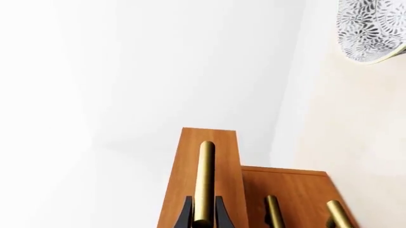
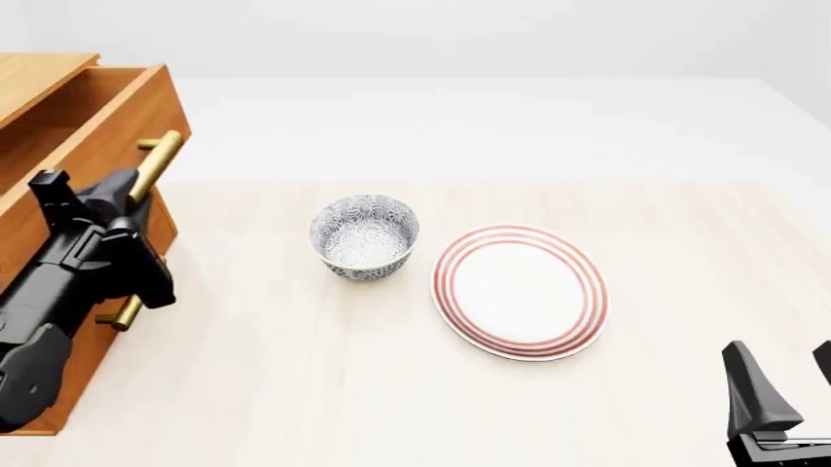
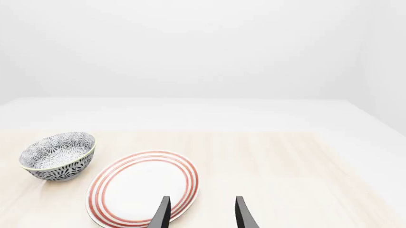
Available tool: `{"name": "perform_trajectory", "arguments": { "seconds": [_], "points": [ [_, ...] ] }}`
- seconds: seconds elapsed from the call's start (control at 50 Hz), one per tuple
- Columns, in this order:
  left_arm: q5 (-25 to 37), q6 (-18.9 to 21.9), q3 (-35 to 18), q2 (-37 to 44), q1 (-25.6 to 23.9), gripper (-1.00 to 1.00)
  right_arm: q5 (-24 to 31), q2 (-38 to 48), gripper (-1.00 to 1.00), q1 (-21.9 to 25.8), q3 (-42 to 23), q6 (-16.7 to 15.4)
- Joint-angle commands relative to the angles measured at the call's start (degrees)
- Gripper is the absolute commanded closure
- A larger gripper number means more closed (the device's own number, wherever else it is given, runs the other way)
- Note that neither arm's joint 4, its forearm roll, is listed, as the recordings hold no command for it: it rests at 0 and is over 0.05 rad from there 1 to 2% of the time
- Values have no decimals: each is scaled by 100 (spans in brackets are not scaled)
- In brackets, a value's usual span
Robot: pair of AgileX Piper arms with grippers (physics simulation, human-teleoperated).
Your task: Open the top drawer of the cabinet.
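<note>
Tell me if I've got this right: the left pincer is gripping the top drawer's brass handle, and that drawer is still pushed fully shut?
Not quite. The left pincer does grip the brass handle, but the top drawer is not shut: the front view shows it pulled out, its front standing proud of the cabinet and its open inside visible from above.

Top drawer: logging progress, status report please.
Left gripper shut on top drawer handle. Drawer pulled out from cabinet. Right gripper open, idle. Nothing in the way.
</note>
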Motion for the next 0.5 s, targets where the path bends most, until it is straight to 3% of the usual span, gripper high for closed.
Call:
{"name": "perform_trajectory", "arguments": {
  "seconds": [0.02,0.5],
  "points": [
    [-38,-79,-275,123,-304,100,0,-1,-100,-1,0,0],
    [16,50,26,-263,-491,100,0,0,-100,0,0,1]
  ]
}}
